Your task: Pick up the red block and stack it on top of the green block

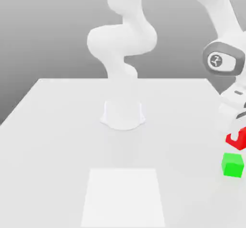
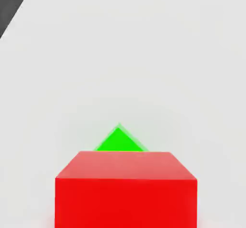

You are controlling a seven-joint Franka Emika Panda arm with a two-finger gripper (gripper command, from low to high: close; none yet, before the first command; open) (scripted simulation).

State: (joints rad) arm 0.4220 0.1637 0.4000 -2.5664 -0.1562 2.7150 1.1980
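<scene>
Near the exterior view's right edge, the red block [image 1: 236,138] hangs clear of the table [image 1: 72,140], clamped in the gripper [image 1: 239,132] and partly hidden by its fingers. Just below it the green block [image 1: 233,165] sits on the table, a gap showing between the two. From the hand view, the red block [image 2: 126,189] covers most of the green block [image 2: 118,141]. The carry step looks nearly finished; next comes squaring red over green, lowering until they touch, then releasing.
</scene>
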